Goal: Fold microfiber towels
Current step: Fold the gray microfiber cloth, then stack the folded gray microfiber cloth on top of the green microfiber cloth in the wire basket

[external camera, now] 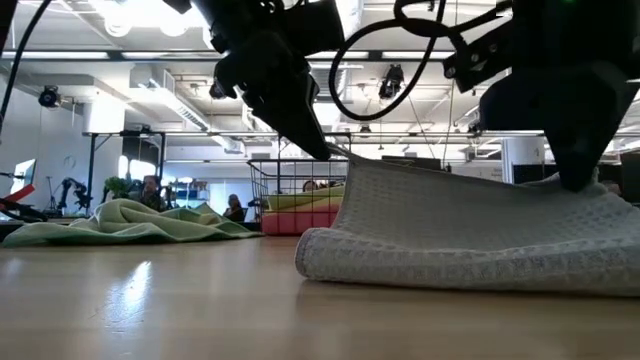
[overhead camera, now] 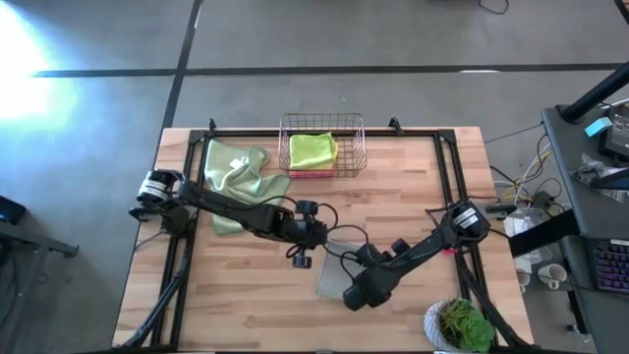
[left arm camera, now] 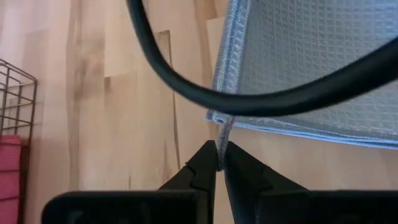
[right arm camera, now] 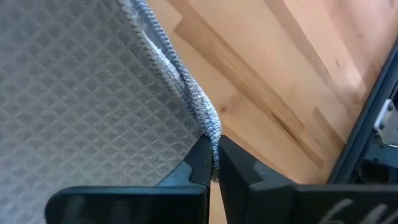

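Note:
A grey-beige microfiber towel (overhead camera: 337, 273) lies at the table's middle, doubled over, with its rounded fold (external camera: 312, 255) resting on the wood. My left gripper (overhead camera: 316, 239) is shut on it at its far side. My right gripper (overhead camera: 356, 293) is shut on it at its near side. A pale green towel (overhead camera: 236, 172) lies crumpled at the far left. A lime-green towel (overhead camera: 313, 149) sits on a pink one (overhead camera: 309, 172) inside the wire basket (overhead camera: 356, 138). My left gripper pinches the towel's hemmed corner (left arm camera: 219, 134) between its two fingers, slanting down from the left. The corner is raised off the table (external camera: 338, 156), and the cloth slopes down from it to the layer below. My right gripper pinches the towel's stitched edge (right arm camera: 210, 127) between its two fingers, coming steeply from above. That part of the upper layer (external camera: 575, 192) is held up a little, while the towel's underside stays on the table.
A potted green plant (overhead camera: 460, 324) stands at the near right corner. Black frame rails (overhead camera: 454, 182) run along the table's sides. A cable (left arm camera: 261, 99) crosses the left wrist view. People show in the room beyond (external camera: 150, 188).

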Robot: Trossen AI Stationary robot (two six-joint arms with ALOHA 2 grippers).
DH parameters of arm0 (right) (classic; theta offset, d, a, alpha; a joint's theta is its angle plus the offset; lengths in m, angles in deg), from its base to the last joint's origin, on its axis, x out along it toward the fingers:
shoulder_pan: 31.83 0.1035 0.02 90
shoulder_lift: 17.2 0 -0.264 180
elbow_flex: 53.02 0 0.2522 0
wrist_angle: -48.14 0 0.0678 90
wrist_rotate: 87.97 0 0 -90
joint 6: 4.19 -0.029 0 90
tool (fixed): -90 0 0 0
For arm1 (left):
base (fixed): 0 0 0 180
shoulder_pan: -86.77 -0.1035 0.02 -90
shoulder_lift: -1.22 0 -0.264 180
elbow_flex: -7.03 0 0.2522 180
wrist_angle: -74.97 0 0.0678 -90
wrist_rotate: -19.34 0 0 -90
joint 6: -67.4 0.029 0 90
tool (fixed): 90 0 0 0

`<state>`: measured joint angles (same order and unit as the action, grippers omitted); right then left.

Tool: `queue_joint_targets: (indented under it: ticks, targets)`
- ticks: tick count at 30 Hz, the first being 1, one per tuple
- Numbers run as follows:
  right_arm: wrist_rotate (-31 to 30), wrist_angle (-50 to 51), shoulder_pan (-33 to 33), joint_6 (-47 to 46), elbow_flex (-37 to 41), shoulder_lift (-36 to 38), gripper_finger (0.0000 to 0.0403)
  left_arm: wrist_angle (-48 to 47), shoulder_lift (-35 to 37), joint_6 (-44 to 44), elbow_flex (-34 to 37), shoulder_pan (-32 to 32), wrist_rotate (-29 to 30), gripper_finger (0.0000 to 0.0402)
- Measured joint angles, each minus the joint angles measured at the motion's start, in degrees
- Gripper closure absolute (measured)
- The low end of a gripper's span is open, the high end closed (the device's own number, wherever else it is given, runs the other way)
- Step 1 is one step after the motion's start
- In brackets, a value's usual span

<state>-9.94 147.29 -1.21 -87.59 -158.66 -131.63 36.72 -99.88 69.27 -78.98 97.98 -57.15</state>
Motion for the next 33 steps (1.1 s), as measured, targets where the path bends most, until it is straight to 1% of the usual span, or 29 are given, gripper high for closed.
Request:
queue_joint_targets:
  ticks: [4, 7, 10, 14, 17, 20, 24, 26, 29, 33]
  targets:
    - [0.01, -0.32, 0.11, 0.95, -0.22, 0.0, 0.0382, -0.04, 0.0, 0.02, 0.09, 0.02, -0.02, 0.0384]
    - [-0.03, -0.24, 0.03, 1.35, -0.22, 0.0, 0.0364, -0.05, 0.0, 0.04, 0.09, 0.04, -0.02, 0.037]
    - [-0.04, -0.24, 0.04, 1.36, -0.22, 0.0, 0.0341, -0.14, 0.0, 0.04, 0.1, 0.04, -0.04, 0.0344]
    - [-0.69, 0.01, 0.1, 2.09, -0.22, 0.52, 0.0313, -0.74, 0.0, 0.03, 0.1, 0.04, -0.13, 0.0297]
    - [-2.43, 0.47, 0.54, 2.48, -0.22, 3.0, 0.0299, -3.78, 0.01, -0.02, -0.99, 0.35, -0.45, 0.0266]
    - [-5.32, 0.84, 1.9, 3.18, -0.22, 6.78, 0.0291, -6.52, 0.74, 0.02, -2.03, 1.33, -1.22, 0.0248]
    - [-7.76, 0.06, 4.72, 5.47, -0.1, 12.58, 0.0288, -6.95, 2.03, 0.02, -2.69, 4.18, -2.58, 0.0244]
    - [-9.05, -0.88, 6.86, 5.81, 0.11, 15.2, 0.0288, -5.41, 2.52, 0.05, -2.86, 6.23, -2.68, 0.0244]
    - [-11.99, -2.25, 10.86, 5.91, 0.13, 17.35, 0.0292, -3.11, 2.58, 0.08, -2.76, 9.47, -2.79, 0.0244]
    - [-15.46, -3.99, 15.99, 5.47, 0.13, 17.79, 0.0296, 0.51, 1.3, 0.09, -2.71, 12.65, -2.83, 0.0244]
